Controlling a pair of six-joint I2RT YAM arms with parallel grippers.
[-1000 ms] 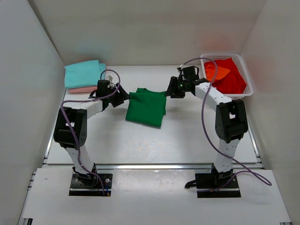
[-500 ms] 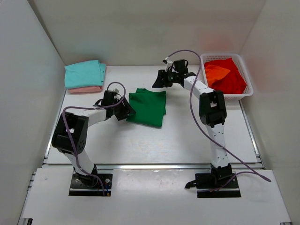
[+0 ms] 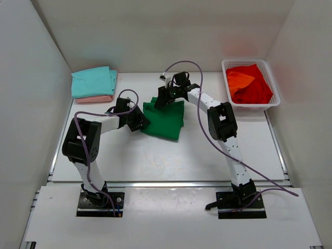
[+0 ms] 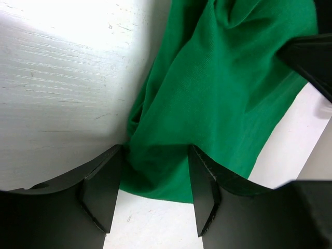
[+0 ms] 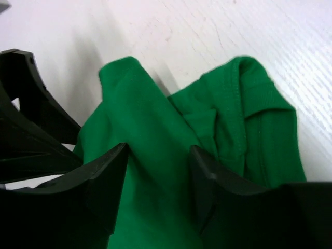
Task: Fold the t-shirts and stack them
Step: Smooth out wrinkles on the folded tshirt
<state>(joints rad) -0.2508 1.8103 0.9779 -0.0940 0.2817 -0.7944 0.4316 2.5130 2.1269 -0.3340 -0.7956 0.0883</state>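
A dark green t-shirt [image 3: 168,122] lies folded at the table's middle. My left gripper [image 3: 142,122] sits at its left near edge, open. In the left wrist view my left gripper [image 4: 153,179] straddles the green t-shirt [image 4: 223,88] at its hem without pinching it. My right gripper [image 3: 158,100] hovers over the shirt's far left corner. In the right wrist view my right gripper [image 5: 158,174] stands open above the rumpled green t-shirt [image 5: 145,119]. A folded teal t-shirt [image 3: 93,81] rests on a pale pink t-shirt [image 3: 95,98] at the back left. A red t-shirt [image 3: 258,89] and an orange t-shirt [image 3: 238,80] lie in the basket.
The white lattice basket [image 3: 255,107] stands at the back right. White walls enclose the table on the left, back and right. The two grippers are close together over the green shirt's left side, the right arm's purple cable arching above.
My right arm has swung left from near the basket to the green shirt's far left corner. My left gripper has slid down the shirt's left edge toward the near side.
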